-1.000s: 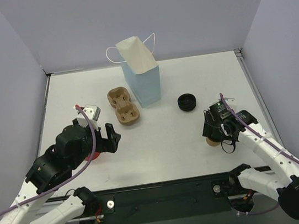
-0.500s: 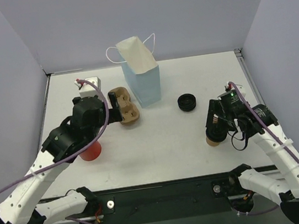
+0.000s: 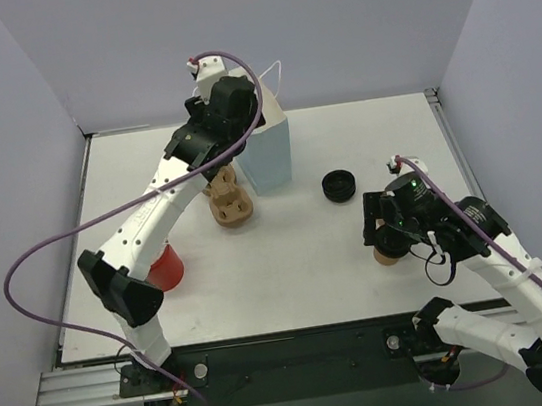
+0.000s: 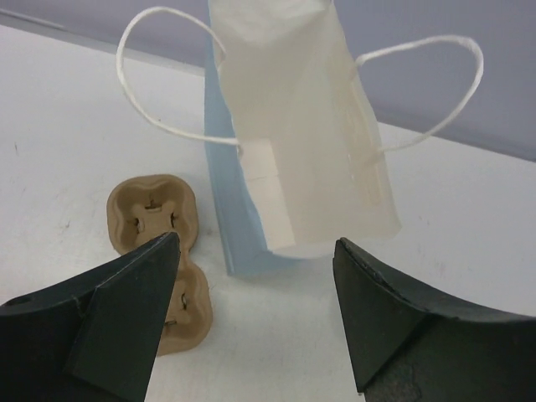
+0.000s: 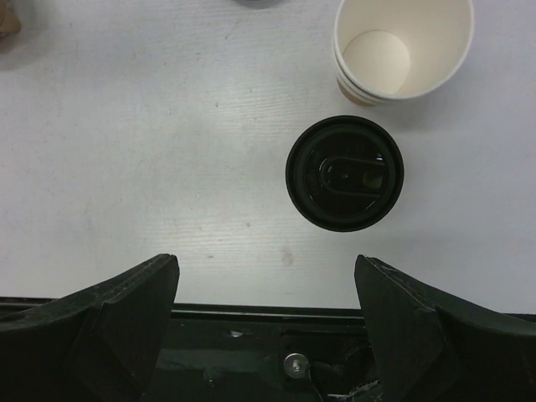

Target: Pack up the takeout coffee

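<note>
Hovering over blue bag [image 4: 301, 126], left fingers [image 4: 126, 318] spread, empty; right fingers [image 5: 117, 327] spread, empty, above black lid [image 5: 344, 173] capping kraft cup [image 5: 402, 50].

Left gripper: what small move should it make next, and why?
Probably lower the left gripper and close on the folded top of the paper bag, to pull it open. Its jaws stand open facing that top, and the red cup sits unpacked on the table.
</note>
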Robot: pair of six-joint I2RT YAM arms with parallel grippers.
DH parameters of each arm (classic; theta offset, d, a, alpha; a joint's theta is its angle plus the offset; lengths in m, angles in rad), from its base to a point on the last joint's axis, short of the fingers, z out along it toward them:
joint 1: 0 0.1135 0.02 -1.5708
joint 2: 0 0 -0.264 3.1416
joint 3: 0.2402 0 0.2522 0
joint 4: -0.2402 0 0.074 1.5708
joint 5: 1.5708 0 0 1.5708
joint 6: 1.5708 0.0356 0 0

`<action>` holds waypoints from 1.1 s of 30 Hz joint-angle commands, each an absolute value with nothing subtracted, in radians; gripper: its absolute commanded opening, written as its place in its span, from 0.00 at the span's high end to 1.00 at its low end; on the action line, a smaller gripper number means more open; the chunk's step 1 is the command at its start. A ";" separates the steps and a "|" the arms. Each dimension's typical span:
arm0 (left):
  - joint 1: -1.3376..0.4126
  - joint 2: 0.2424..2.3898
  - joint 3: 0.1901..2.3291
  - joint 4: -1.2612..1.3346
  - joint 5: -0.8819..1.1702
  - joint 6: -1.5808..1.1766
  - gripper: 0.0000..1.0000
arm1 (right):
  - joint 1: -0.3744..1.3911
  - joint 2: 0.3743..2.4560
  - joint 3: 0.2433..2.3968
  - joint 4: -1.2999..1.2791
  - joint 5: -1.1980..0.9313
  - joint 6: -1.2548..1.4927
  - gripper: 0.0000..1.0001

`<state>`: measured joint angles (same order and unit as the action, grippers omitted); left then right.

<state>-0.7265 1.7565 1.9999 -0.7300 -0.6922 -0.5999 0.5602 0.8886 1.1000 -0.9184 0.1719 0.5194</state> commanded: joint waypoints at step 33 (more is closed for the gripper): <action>-0.650 2.062 2.215 -0.758 -0.669 -0.580 0.60 | 0.601 0.922 1.080 -0.923 0.224 0.474 0.11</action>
<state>-0.6579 2.0621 2.2051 -0.8135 -0.7006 -0.6121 0.5968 0.9131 1.0801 -0.9157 0.1947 0.4915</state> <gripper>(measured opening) 0.446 0.890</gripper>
